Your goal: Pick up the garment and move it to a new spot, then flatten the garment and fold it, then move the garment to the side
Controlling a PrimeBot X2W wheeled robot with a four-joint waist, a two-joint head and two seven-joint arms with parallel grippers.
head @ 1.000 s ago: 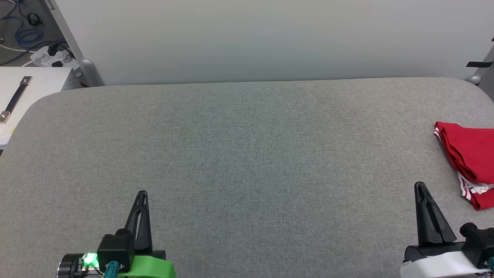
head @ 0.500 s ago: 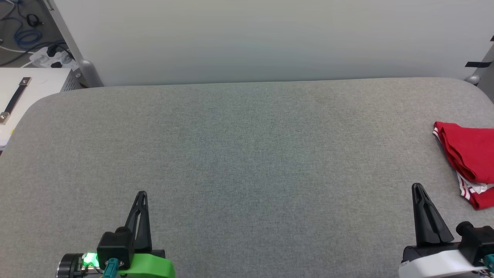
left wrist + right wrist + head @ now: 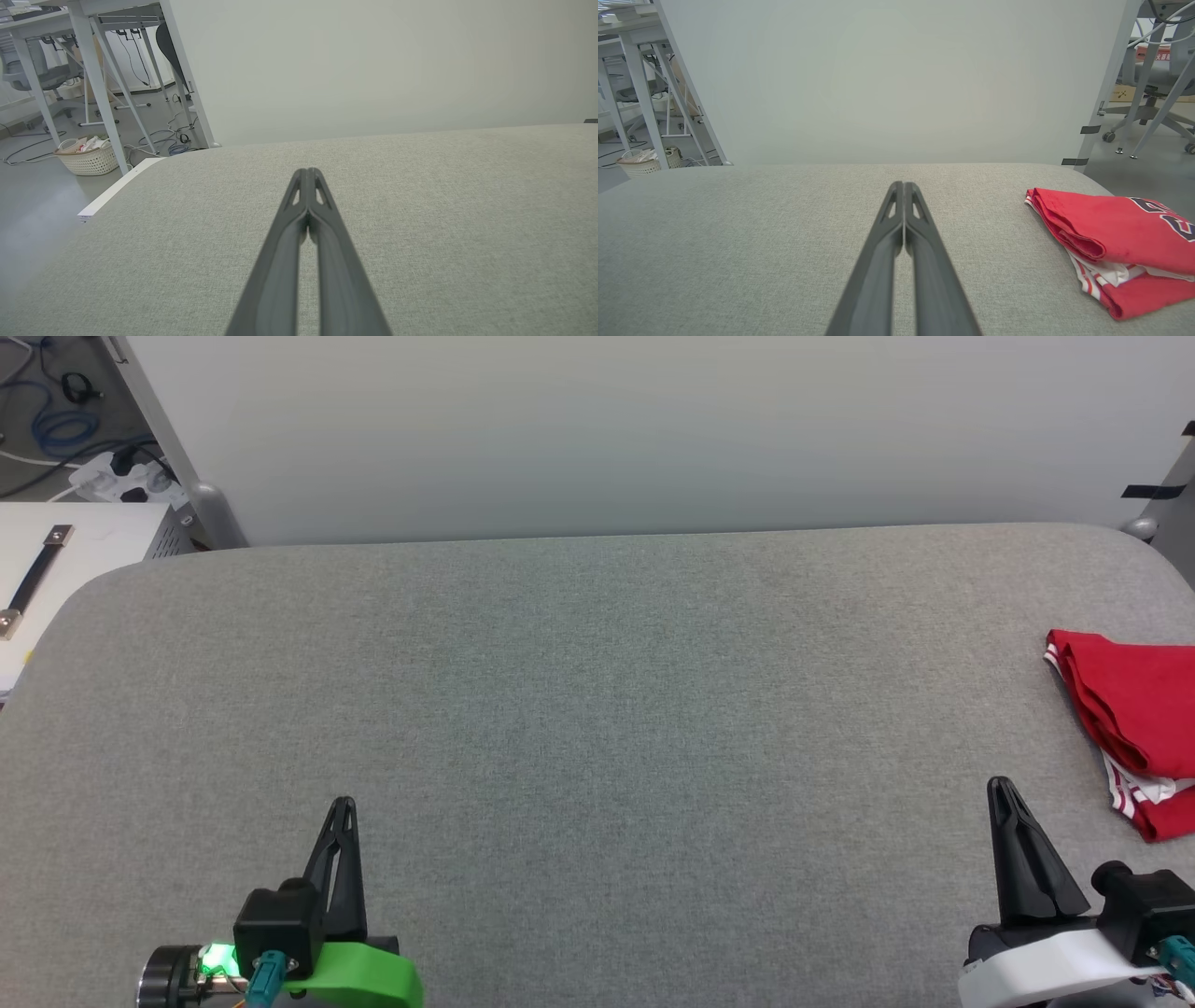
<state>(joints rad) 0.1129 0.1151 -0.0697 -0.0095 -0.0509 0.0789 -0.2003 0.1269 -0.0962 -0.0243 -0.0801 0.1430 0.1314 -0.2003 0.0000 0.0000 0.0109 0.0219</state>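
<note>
1. Both my left jaws and my right jaws are pressed together with nothing between them. They sit over the near edge of the worktop, left pair toward its left end, right pair toward its right end.
2. The garment lies folded at the worktop's right end, apart from my right jaws and farther in from the near edge.
3. I judge the folding done and the garment already set aside, so the step in hand is to finish cleanly. I should hold both pairs off the cloth so no layer gets dragged.
4. If it needs to go farther aside, my right jaws should open and take the thick rolled fold through all its layers. Then lift and carry it rather than push, since pushing would spread the stack.
5. That rolled fold faces the worktop's middle. White cloth and striped trim peek out toward the near edge, and part of the numerals lies on top.
6. Its visible length runs from the far edge toward the near edge, slanting rightward. The frame cuts its right side off, so I cannot be sure of the true long axis.
</note>
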